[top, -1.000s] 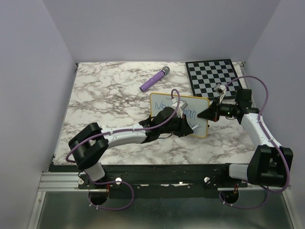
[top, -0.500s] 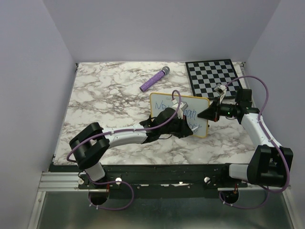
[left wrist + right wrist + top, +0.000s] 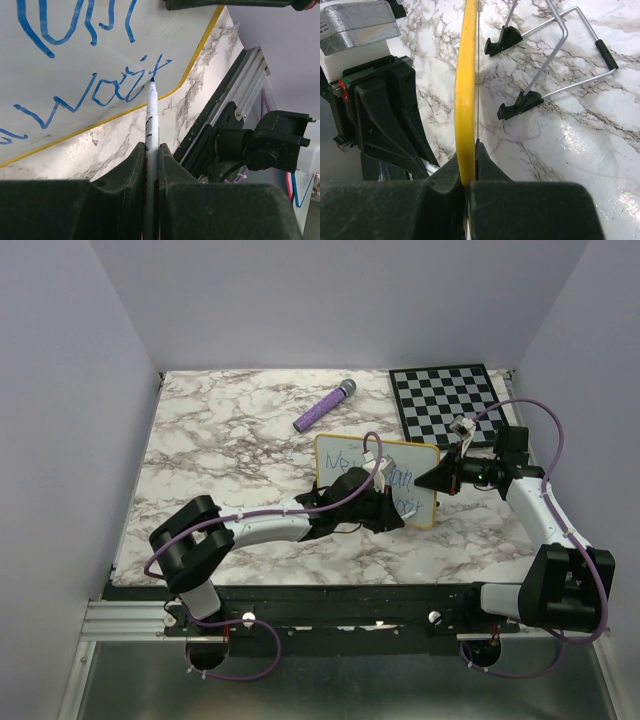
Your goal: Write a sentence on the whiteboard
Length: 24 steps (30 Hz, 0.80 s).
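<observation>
The whiteboard (image 3: pixel 341 454) stands on the table (image 3: pixel 220 450), its edge pinched by the right gripper (image 3: pixel 468 172). The left gripper (image 3: pixel 150 152) squeezes the pen (image 3: pixel 151 112), tip at the sentence's (image 3: pixel 116 90) last letter. Push softly and hold the board steady.

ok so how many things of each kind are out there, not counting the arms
boards: 2 (whiteboard, chessboard)
pen: 1
purple cylinder: 1
total: 4
</observation>
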{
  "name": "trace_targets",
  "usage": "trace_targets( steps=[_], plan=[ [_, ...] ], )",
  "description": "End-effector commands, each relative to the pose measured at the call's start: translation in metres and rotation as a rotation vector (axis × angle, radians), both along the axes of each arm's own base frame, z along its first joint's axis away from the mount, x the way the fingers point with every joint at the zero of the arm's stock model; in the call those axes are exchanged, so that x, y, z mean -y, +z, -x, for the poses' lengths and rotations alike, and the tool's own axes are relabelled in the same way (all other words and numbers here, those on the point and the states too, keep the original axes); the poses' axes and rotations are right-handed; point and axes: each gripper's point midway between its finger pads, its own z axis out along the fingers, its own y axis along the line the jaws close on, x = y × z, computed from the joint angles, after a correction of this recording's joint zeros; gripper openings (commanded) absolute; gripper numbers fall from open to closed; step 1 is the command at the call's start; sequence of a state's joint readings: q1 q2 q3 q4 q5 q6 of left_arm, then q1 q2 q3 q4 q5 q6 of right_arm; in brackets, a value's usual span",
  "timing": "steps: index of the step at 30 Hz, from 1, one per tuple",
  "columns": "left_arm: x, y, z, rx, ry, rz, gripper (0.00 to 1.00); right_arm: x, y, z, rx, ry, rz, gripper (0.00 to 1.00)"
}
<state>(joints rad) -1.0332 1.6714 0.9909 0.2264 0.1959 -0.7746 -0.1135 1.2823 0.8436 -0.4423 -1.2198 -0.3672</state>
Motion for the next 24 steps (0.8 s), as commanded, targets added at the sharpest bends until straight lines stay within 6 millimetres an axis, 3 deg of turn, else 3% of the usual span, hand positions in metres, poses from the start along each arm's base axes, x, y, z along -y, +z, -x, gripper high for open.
trace_targets(
  steps=[1,24],
  plan=[
    [0.0,-0.009,-0.001,-0.019,-0.009,-0.033,0.0,-0.004,0.013,0.007,0.025,0.033,-0.04,0.01],
    [0.016,-0.007,0.007,-0.027,-0.07,-0.016,0.0,-0.004,0.013,0.007,0.025,0.03,-0.039,0.01]
  ],
)
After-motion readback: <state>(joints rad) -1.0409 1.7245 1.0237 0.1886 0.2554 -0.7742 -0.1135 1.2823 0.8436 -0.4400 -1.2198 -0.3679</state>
